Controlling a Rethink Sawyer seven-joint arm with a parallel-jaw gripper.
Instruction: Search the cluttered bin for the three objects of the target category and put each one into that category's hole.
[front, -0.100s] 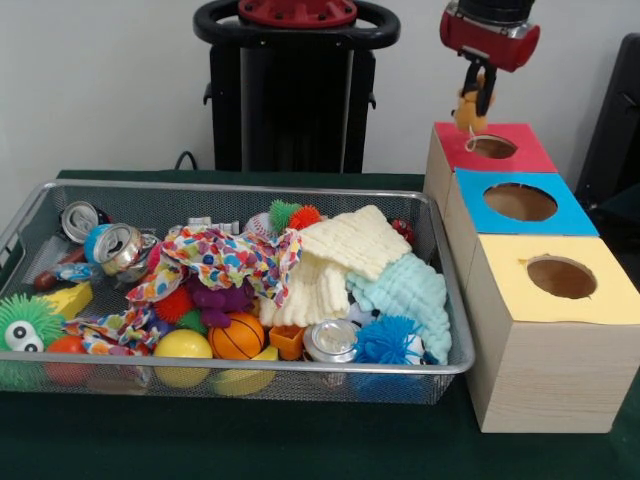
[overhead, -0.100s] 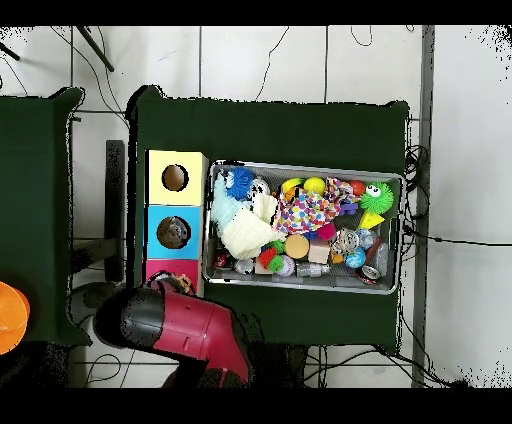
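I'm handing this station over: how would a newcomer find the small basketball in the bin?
Start at the wire mesh bin on the green table and go to its front edge, the side away from the robot. Left of centre there, the small basketball sits between a plain yellow ball and a small orange cup. It alone is orange with black seam lines.

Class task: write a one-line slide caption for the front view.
The claw holds a small yellow toy above the red box's hole, beside a wire bin of cluttered toys and cloths.

Red (front, -0.100s: 492, 147), blue (front, -0.100s: 520, 202) and yellow (front, -0.100s: 560, 277) boxes; polka-dot cloth (front, -0.100s: 225, 258), possibly orange toy (front, -0.100s: 469, 110).
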